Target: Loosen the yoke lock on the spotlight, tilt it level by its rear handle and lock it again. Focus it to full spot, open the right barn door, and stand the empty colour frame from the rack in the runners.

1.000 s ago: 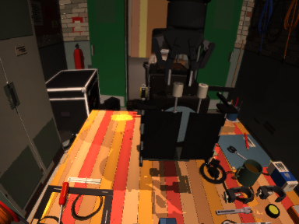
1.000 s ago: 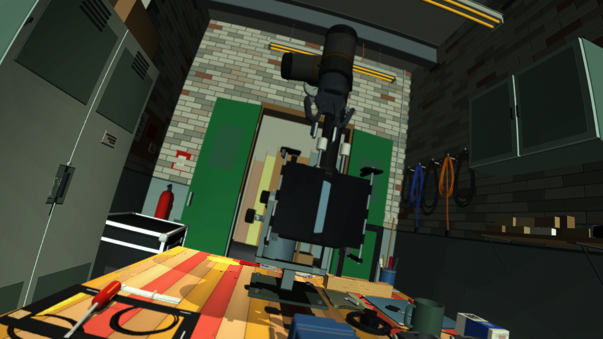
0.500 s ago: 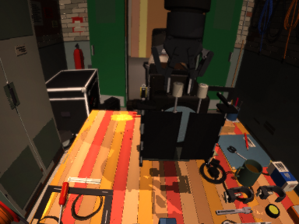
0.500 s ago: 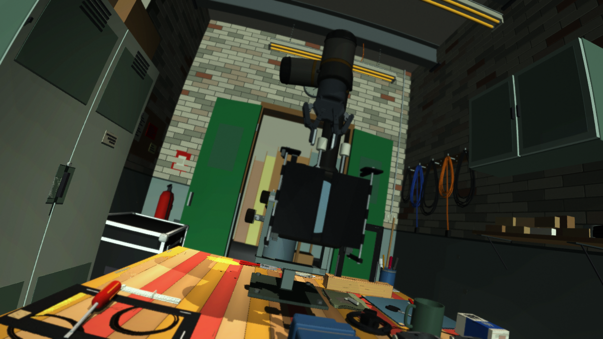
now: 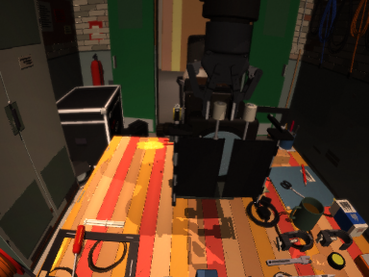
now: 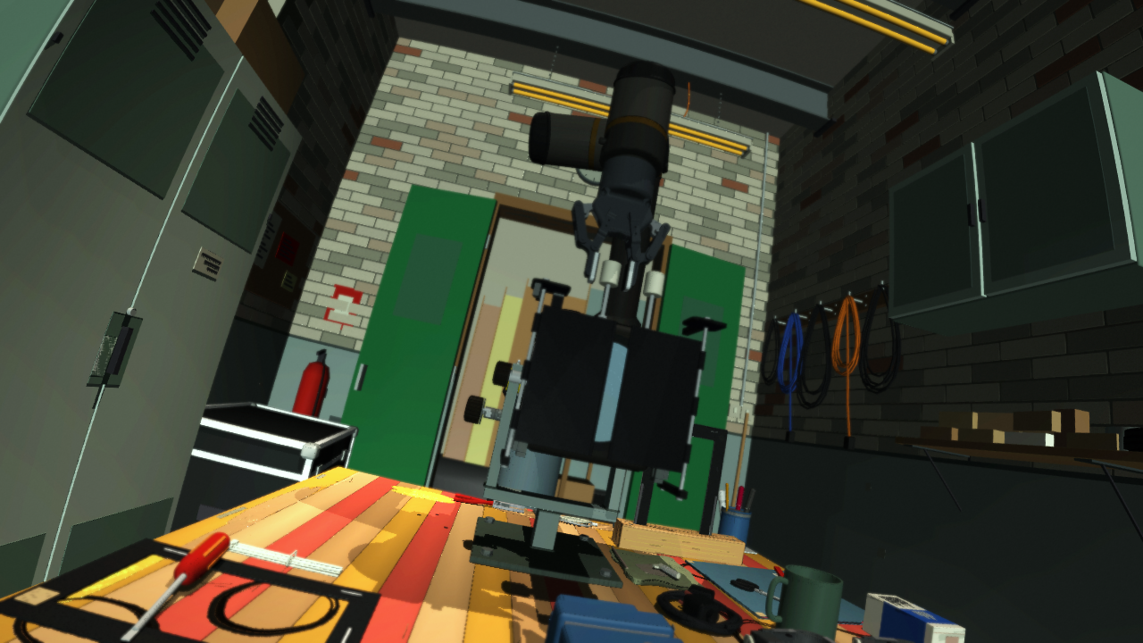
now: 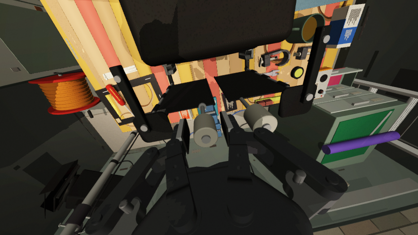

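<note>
My gripper hangs straight down over the top of the spotlight, open and empty, with its fingers on either side of the left pale cylindrical knob. A second pale knob stands just to the right of it, outside the fingers. The two black barn doors are folded across the front of the lamp with a pale strip of lens showing between them. The colour frame rack is not clearly visible.
Behind the spotlight are green doors and a brick wall. A black flight case sits at the left of the striped bench. A green mug, clamps, a cable coil and a screwdriver lie on the bench front.
</note>
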### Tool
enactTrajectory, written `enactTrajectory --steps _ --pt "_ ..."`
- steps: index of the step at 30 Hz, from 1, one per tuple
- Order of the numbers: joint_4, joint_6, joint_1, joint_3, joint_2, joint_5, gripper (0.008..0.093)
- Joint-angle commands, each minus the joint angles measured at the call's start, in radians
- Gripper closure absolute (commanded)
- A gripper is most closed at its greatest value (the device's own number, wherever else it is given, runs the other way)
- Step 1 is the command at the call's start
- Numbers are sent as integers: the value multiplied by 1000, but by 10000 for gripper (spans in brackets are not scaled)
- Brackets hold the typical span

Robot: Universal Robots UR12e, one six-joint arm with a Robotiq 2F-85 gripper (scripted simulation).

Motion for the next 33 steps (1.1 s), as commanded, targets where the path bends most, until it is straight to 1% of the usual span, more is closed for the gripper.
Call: enactTrajectory --steps 1,11,31,33 --pt "0 0 0 -1 -1 0 534" --pt "0 0 0 -1 -1 0 534" --pt "0 0 0 -1 -1 0 929" --pt "0 0 0 -1 -1 0 934"
